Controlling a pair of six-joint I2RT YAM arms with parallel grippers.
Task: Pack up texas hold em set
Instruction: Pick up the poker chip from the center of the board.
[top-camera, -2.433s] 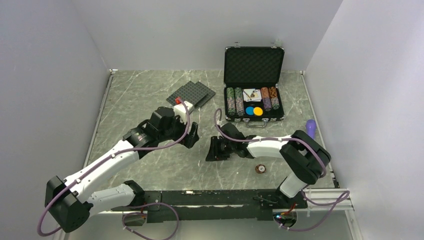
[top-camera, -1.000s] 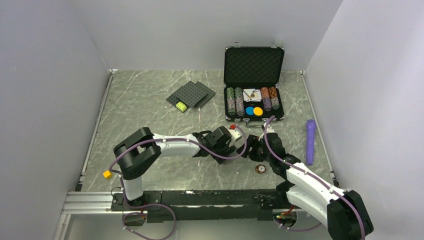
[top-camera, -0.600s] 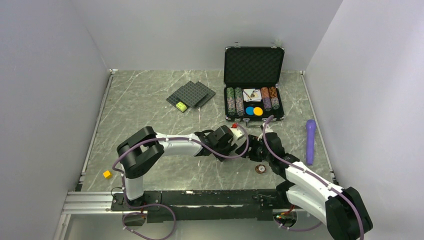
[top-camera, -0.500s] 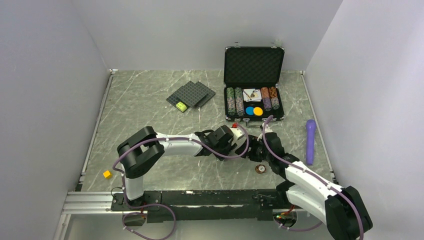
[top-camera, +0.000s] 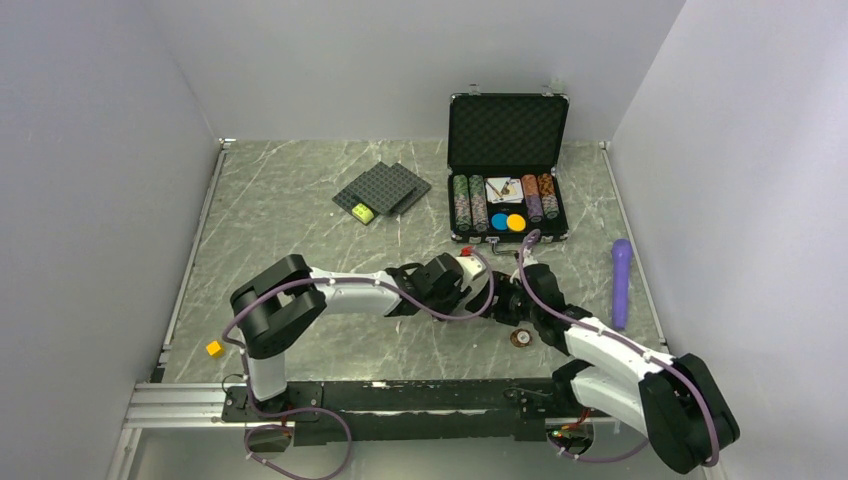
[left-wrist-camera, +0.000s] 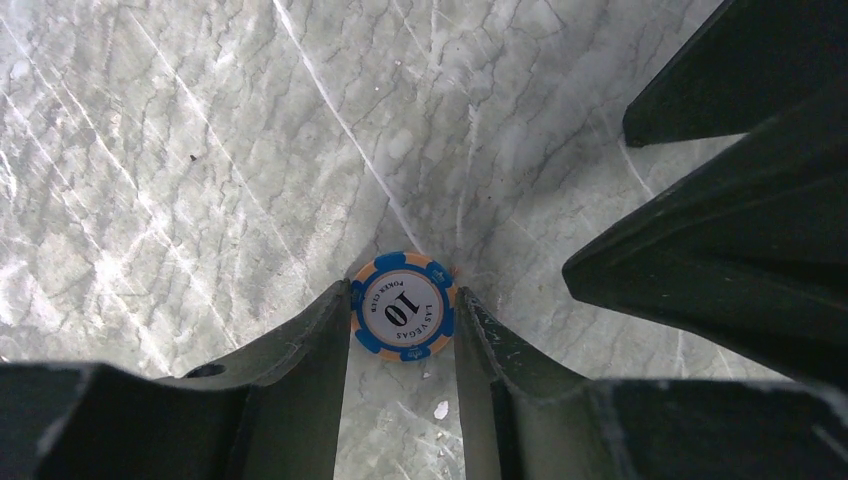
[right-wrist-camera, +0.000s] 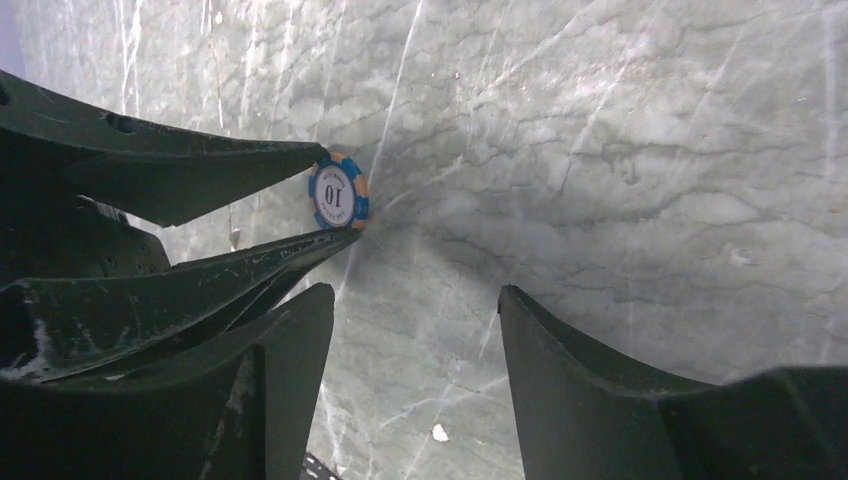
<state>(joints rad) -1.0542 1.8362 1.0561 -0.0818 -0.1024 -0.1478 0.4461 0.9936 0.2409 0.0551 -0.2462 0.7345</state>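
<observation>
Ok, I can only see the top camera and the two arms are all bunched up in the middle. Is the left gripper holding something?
Observer: Yes. The left wrist view shows the left gripper pinching a single poker chip by its edges.
Operator: What does the chip look like?
Observer: It has a blue and orange rim, and a white middle with a 10 printed on it.
Operator: Is the right gripper grabbing it too?
Observer: No. In the right wrist view the right gripper is open with only bare table between its fingers. The chip sits off to one side, in the left gripper.
</observation>
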